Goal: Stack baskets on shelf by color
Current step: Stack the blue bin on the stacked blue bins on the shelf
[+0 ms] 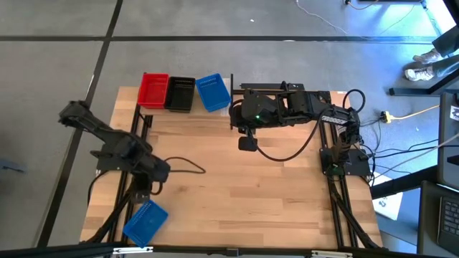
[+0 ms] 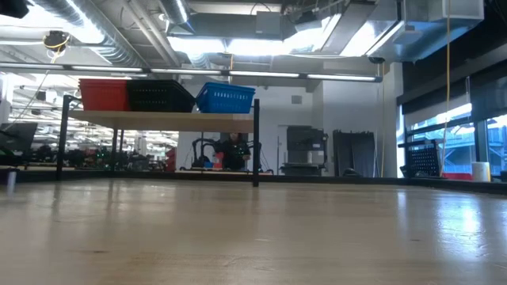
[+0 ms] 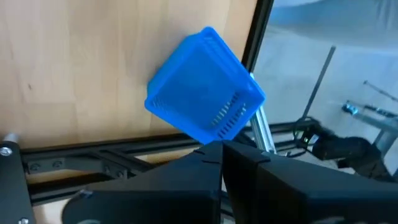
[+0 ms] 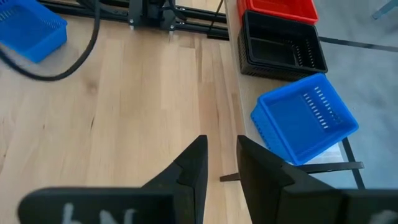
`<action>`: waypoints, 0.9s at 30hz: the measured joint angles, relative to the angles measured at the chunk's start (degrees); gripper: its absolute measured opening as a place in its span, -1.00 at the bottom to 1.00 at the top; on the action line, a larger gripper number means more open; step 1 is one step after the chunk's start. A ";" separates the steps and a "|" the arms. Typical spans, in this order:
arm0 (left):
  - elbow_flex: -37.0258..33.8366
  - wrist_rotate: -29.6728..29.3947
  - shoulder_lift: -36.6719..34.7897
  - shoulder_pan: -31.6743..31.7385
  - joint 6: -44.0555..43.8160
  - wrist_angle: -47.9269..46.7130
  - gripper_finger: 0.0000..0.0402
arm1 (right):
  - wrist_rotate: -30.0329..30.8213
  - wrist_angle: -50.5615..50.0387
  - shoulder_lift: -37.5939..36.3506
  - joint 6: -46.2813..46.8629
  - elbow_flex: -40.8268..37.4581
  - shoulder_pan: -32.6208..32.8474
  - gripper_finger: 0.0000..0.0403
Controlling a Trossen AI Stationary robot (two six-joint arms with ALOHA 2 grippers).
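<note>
On the shelf (image 1: 188, 113) at the table's far left stand a red basket (image 1: 153, 89), a black basket (image 1: 179, 93) and a blue basket (image 1: 213, 92) in a row; the blue one sits skewed at the shelf's right end (image 4: 305, 118). A second blue basket (image 1: 145, 221) lies skewed at the table's near left corner (image 3: 205, 87). My left gripper (image 3: 222, 149) is shut, empty, and hangs above the table just short of that basket. My right gripper (image 4: 222, 155) is open and empty, raised over the table to the right of the shelf.
Black frame rails (image 3: 93, 158) run along the table's near left edge beside the loose blue basket. A black cable (image 1: 287, 150) loops over the table under the right arm. Bare wood tabletop (image 1: 237, 201) lies between the two arms.
</note>
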 joint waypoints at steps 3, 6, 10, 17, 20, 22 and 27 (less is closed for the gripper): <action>0.00 1.08 1.73 -1.01 0.47 -0.67 -1.00 | 0.00 0.30 0.00 -0.02 0.00 0.00 -0.58; 0.00 1.54 3.67 -1.88 2.17 -1.49 -1.00 | 0.00 0.39 0.00 -0.04 0.00 0.00 -0.58; 0.00 1.54 5.90 -2.92 5.43 -1.62 -1.00 | 0.00 0.41 0.00 0.04 0.00 0.00 -0.58; 0.00 4.11 6.99 -3.17 10.04 -1.68 -1.00 | 0.00 0.41 0.00 1.53 0.00 0.00 -0.58; 0.00 1.46 6.99 -3.19 9.82 -1.66 -1.00 | 0.00 0.43 0.00 1.42 0.00 0.00 -0.58; 0.00 -1.75 6.99 -3.22 9.64 -1.66 -1.00 | 0.02 0.41 0.00 1.25 0.00 0.00 -0.58; 0.00 -3.23 6.99 -3.26 9.64 -1.66 -0.89 | 0.00 0.43 0.00 1.29 0.00 0.00 -0.58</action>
